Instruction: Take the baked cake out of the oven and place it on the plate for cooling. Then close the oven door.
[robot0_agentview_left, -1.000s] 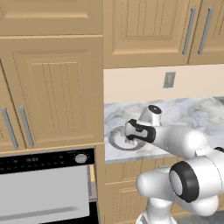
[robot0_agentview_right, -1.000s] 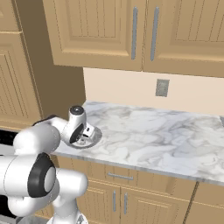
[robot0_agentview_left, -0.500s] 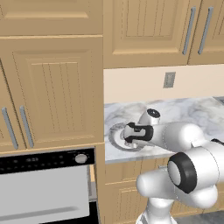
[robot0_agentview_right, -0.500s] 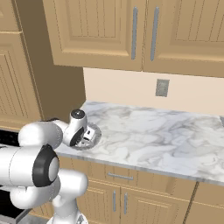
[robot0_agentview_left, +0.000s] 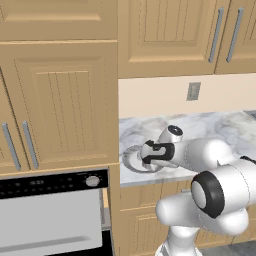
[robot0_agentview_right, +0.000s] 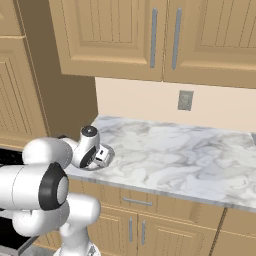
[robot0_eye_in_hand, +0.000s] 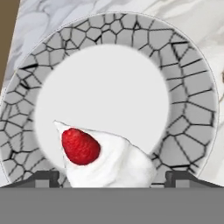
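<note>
- Cake slice (robot0_eye_in_hand: 103, 159) lies on the plate (robot0_eye_in_hand: 192, 105) in the hand view, a pale wedge carrying a red strawberry topping (robot0_eye_in_hand: 80, 146).
- Wedge sits at about 6 o'clock on the plate, its narrow tip pointing toward 10 o'clock, reaching onto the white centre; its wide end overlaps the grey cracked-pattern rim.
- Gripper (robot0_eye_in_hand: 111, 177) is low over the plate; the two dark fingertips (robot0_eye_in_hand: 43, 177) rise at 7 and 5 o'clock of the hand view, spread wide, one on each side of the wedge, with a visible gap to the cake on both sides. Jaws stand open, nothing clamped.
- Plate rests on the marble counter (robot0_agentview_right: 185, 150), close to the counter's end beside the tall wooden cabinet (robot0_agentview_left: 60, 100).
- In the left base view the gripper (robot0_agentview_left: 146, 154) reaches from the arm toward 9 o'clock, over the plate (robot0_agentview_left: 129, 161).
- In the right base view the hand (robot0_agentview_right: 100, 155) hangs over the plate (robot0_agentview_right: 107, 152), at 8 o'clock from the wall outlet (robot0_agentview_right: 185, 100).
- Oven (robot0_agentview_left: 50, 186), with black control panel and silver knob (robot0_agentview_left: 92, 181), sits at 7 o'clock in the left base view, below the tall cabinet.
- Oven door (robot0_agentview_left: 47, 220) shows a plain grey face below the panel; whether it is fully down cannot be told.
</note>
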